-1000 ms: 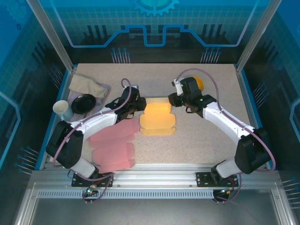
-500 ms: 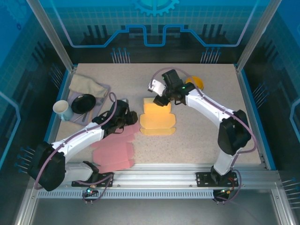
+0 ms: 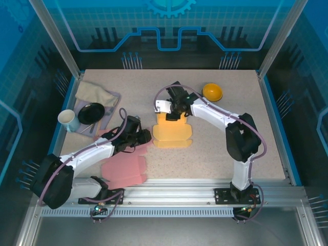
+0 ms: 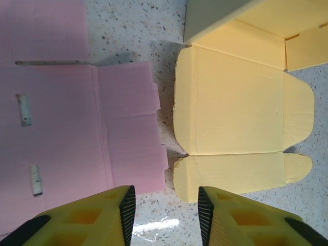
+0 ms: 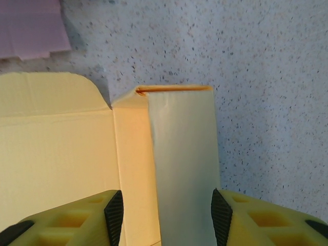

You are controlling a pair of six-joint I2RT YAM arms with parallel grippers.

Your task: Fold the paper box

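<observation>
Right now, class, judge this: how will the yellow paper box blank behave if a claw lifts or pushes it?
Probably light and thin: the yellow paper box blank lies nearly flat on the table. It likely bends at its creases, since one flap stands up. Pushed, it may slide rather than tip.

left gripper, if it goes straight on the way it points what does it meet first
Probably the yellow box: the open left gripper aims at the strip of table between the box and the pink sheet, nearest the box's lower flap. Depth is unclear.

Yellow paper box lies partly unfolded, one wall raised.
</observation>
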